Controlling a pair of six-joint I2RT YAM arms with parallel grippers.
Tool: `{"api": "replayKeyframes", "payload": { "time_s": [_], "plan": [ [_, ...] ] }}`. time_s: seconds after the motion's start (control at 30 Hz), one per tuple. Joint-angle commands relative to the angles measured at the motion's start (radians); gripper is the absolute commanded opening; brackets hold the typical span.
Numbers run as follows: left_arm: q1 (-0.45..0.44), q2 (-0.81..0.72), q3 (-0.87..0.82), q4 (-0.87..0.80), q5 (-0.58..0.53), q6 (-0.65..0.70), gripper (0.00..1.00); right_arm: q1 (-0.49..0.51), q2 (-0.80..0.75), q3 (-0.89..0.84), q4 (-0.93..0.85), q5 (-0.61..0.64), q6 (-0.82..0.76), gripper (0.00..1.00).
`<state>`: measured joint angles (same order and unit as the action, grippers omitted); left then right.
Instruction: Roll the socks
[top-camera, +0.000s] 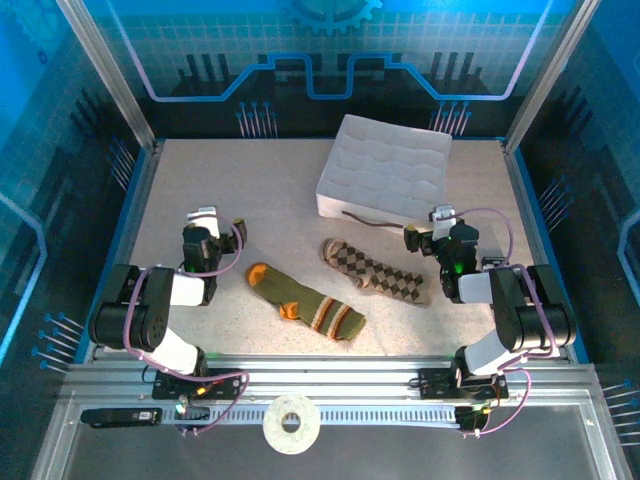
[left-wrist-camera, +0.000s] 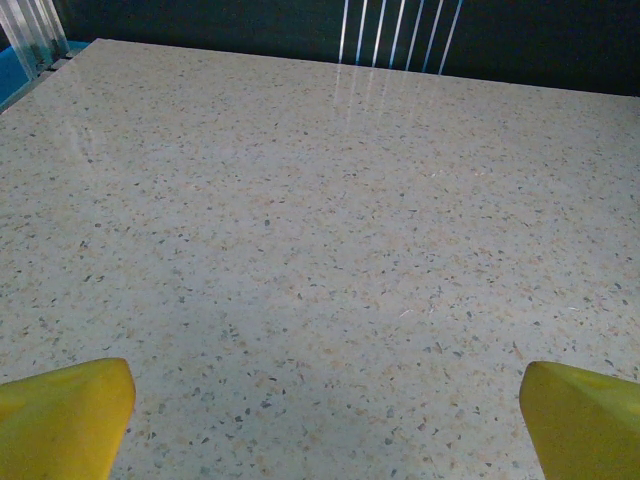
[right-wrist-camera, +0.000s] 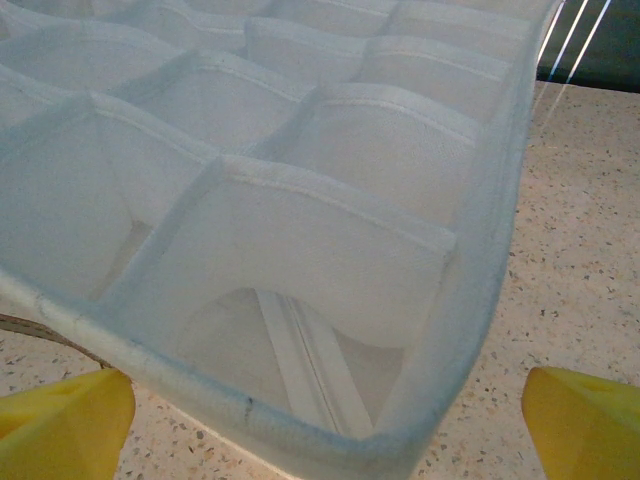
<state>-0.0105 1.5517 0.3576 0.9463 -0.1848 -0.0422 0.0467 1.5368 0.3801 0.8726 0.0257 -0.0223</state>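
Two socks lie flat on the speckled table between the arms. The olive green sock (top-camera: 305, 303), with an orange toe, heel and striped cuff, is nearer the left arm. The brown-and-tan diamond checked sock (top-camera: 375, 272) lies to its right, angled toward the right arm. My left gripper (top-camera: 212, 228) hovers above the table, to the left of the green sock; in the left wrist view it (left-wrist-camera: 320, 430) is open over bare tabletop, yellow fingertips (left-wrist-camera: 62, 415) wide apart. My right gripper (top-camera: 432, 228) sits beyond the checked sock's right end, open, and holds nothing (right-wrist-camera: 320, 435).
A white quilted box (top-camera: 385, 168) with several fabric compartments stands at the back right; its near corner (right-wrist-camera: 430, 420) is close in front of the right fingers. A tape roll (top-camera: 290, 423) lies on the rail by the arm bases. Blue walls enclose the table.
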Motion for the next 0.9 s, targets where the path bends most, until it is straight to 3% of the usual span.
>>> {"api": "replayKeyframes", "payload": {
  "time_s": [0.0, 0.07, 0.17, 0.23, 0.27, 0.3, 0.37, 0.4, 0.47, 0.5, 0.53, 0.6, 0.7, 0.8, 0.87],
  "plan": [
    [-0.005, -0.003, 0.012, 0.005, 0.005, 0.021, 0.99, 0.009, -0.003, 0.006, 0.04, 0.028, 0.022, 1.0],
    [-0.028, -0.075, -0.029, 0.024, -0.1, 0.019, 0.99, 0.043, -0.098, -0.037, 0.05, 0.21, 0.037, 1.0],
    [-0.097, -0.305, 0.014, -0.218, -0.274, 0.02, 0.99, 0.115, -0.353, -0.009, -0.151, 0.399, 0.038, 1.0],
    [-0.12, -0.423, 0.113, -0.46, -0.379, -0.151, 0.99, 0.149, -0.512, 0.102, -0.351, 0.417, 0.08, 1.0],
    [-0.129, -0.461, 0.213, -0.671, -0.438, -0.302, 0.99, 0.161, -0.558, 0.205, -0.503, 0.447, 0.15, 1.0],
    [-0.122, -0.477, 0.343, -0.988, -0.46, -0.521, 0.99, 0.16, -0.579, 0.325, -0.72, 0.487, 0.311, 1.0],
    [-0.097, -0.463, 0.565, -1.461, -0.381, -0.884, 0.99, 0.136, -0.59, 0.508, -1.115, 0.458, 0.599, 1.0],
    [-0.082, -0.45, 0.592, -1.503, -0.309, -0.993, 0.99, 0.1, -0.58, 0.536, -1.195, 0.455, 0.782, 1.0],
    [-0.028, -0.429, 0.574, -1.398, 0.011, -1.019, 0.99, -0.035, -0.56, 0.507, -1.113, 0.064, 0.806, 1.0],
    [-0.046, -0.411, 0.585, -1.418, 0.1, -1.061, 0.99, -0.027, -0.552, 0.515, -1.099, -0.014, 0.775, 1.0],
    [-0.082, -0.397, 0.603, -1.47, 0.135, -1.095, 0.98, 0.031, -0.546, 0.549, -1.163, 0.045, 0.739, 1.0],
    [-0.208, -0.38, 0.637, -1.637, 0.148, -1.155, 0.9, 0.239, -0.517, 0.649, -1.314, 0.238, 0.579, 0.99],
    [-0.361, -0.385, 0.57, -1.721, 0.26, -1.245, 0.74, 0.532, -0.463, 0.709, -1.514, 0.436, 0.416, 0.85],
    [-0.453, -0.392, 0.472, -1.692, 0.373, -1.338, 0.59, 0.747, -0.472, 0.615, -1.593, 0.399, 0.363, 0.73],
    [-0.469, -0.387, 0.422, -1.655, 0.382, -1.35, 0.49, 0.834, -0.488, 0.533, -1.565, 0.244, 0.343, 0.75]
  ]
}}
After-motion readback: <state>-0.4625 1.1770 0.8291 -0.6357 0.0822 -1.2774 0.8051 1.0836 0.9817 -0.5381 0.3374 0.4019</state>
